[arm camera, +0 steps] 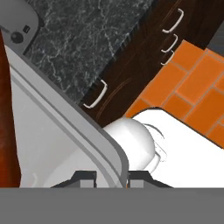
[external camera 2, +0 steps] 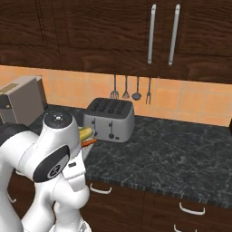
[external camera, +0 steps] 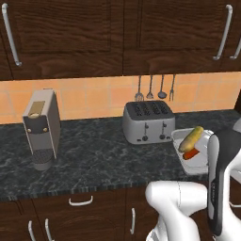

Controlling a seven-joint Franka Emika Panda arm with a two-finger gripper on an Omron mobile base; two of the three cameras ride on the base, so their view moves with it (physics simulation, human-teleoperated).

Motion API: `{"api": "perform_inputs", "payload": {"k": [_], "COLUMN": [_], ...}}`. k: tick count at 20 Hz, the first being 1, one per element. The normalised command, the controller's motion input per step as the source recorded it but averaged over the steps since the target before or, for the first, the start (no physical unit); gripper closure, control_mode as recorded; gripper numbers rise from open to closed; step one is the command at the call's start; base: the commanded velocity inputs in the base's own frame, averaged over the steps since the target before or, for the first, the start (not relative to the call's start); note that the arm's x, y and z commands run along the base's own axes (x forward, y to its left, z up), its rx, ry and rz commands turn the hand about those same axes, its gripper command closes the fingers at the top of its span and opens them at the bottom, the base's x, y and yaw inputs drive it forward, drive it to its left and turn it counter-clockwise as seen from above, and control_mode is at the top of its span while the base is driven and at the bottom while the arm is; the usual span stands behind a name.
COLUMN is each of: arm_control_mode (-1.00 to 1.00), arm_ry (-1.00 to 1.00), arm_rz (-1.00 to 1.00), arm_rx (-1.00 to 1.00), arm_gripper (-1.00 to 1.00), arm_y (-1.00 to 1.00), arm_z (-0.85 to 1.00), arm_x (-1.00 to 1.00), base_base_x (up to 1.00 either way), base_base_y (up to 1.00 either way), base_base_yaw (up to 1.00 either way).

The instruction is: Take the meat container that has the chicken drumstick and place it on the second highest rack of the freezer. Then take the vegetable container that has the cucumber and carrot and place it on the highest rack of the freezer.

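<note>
Arm pose: the white arm rises at the lower right of the left base view, its dark-striped forearm standing just in front of the vegetable container (external camera: pixel 192 157); in the right base view its wrist and hand cover most of that tray.
Gripper: in the hand view the gripper (arm camera: pixel 112 176) has its two dark finger tips close together, one on each side of the tray's grey rim (arm camera: pixel 94 140), clamped on it.
Vegetable container: one, at the counter's (external camera: pixel 94 155) front edge just right of the toaster (external camera: pixel 148 121).
Cucumber: one (external camera: pixel 191 138), lying slantwise in the tray.
Carrot: one (external camera: pixel 190 154), just beside and below the cucumber; a red-brown strip at the hand view's left edge.
Coffee machine: one (external camera: pixel 41 126), far left on the counter.
Toaster: one, four slots.
Hanging utensils: four (external camera: pixel 155 88), on the orange tiled wall above the toaster.
</note>
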Motion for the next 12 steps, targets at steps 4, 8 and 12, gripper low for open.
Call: {"api": "perform_inputs", "payload": {"k": [4,8,12], "arm_control_mode": [1.00,1.00,1.00], "arm_ry": [-0.09,0.00,0.00], "arm_rz": [0.01,0.00,0.00], "arm_rx": [-0.02,0.00,0.00], "arm_gripper": [1.00,1.00,1.00], "arm_y": [0.01,0.00,0.00], "arm_z": [0.00,0.00,0.00], "arm_x": [-0.40,0.00,0.00], "base_base_x": [-0.25,-1.00,-0.66], "base_base_y": [0.00,0.00,0.30], "base_base_yaw": [0.00,-0.15,-0.54]}}
